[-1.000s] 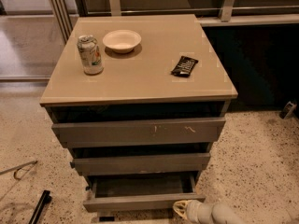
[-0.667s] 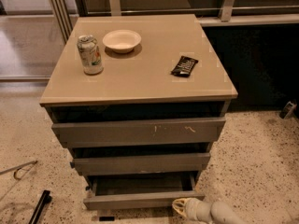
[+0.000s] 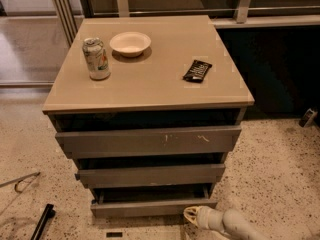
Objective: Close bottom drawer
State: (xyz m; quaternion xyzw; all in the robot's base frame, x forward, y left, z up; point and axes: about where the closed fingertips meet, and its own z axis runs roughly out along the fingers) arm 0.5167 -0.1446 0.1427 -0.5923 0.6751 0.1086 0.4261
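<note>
Cabinet: low grey three-drawer unit with a flat beige top [image 3: 150,84], standing on a speckled terrazzo floor [image 3: 280,174].
Bottom drawer: plain grey flat-fronted bottom drawer [image 3: 150,207], lowest of the three, just above the floor. Its front sits forward of the cabinet body, with a dark strip of its box showing behind the top edge. Partly open.
Middle drawer: plain grey front [image 3: 150,175], directly above the bottom one and also standing a little proud.
Top drawer: taller grey front with pale scratch marks right of centre [image 3: 147,140], with a dark gap between it and the top.
Gripper: pale cream gripper [image 3: 191,215] on a rounded off-white arm [image 3: 240,226] that enters from the lower right corner. It is low, near floor level, just beside the right end of the bottom drawer's front. Contact with the front: touching, pushing it shut.
Gripper state: pressed together.
On top, left: dented silver drink can [image 3: 96,59], upright.
On top, rear: small cream round bowl [image 3: 130,43], just right of the can and apart from it.
On top, right: flat black wrapped packet [image 3: 197,70], lying well apart from the bowl.
Floor, lower left: thin black bar [image 3: 42,221], lying at an angle.
</note>
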